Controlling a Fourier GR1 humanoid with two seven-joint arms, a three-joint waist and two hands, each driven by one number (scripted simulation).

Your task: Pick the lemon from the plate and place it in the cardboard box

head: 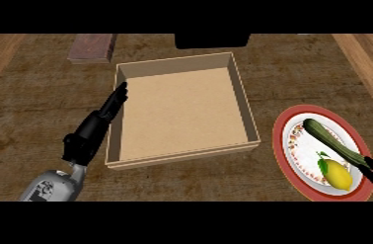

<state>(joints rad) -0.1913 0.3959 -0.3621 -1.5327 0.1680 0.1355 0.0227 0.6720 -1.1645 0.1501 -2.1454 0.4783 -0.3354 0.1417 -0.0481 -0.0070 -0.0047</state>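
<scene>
One lemon and one cucumber lie on one plate, right of one cardboard box. The left robot hand stretches straight-fingered along the box's left wall, holding nothing. The right robot hand barely shows; its fingers' state cannot be told.

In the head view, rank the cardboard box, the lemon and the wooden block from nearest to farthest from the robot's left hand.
Measured from the left hand:
1. Cardboard box: right beside the hand, whose fingertips are at its left wall.
2. Wooden block: up at the far left of the counter.
3. Lemon: on the plate at the far right.
</scene>
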